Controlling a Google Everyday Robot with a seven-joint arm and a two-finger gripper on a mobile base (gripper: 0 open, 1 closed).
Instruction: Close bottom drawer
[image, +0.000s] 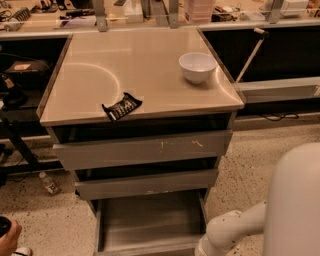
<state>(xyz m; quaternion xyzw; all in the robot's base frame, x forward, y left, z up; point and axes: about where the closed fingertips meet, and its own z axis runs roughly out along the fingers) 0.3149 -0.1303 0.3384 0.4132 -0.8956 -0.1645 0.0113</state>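
The bottom drawer (150, 222) of the grey cabinet stands pulled far out toward me, its flat grey tray showing. Above it are the mid-width drawer front (147, 184) and the widest drawer front (145, 149) with pale scratch marks, both slightly out. My white arm (260, 220) rises at the lower right, its lower end beside the bottom drawer's right front corner. The gripper itself lies below the picture's lower edge and is out of view.
On the cabinet top (100, 75) sit a white bowl (198, 66) at the back right and a black snack packet (121, 106) near the front edge. A plastic bottle (49, 183) lies on the speckled floor at left. A person's hand (7, 237) shows at the lower left corner.
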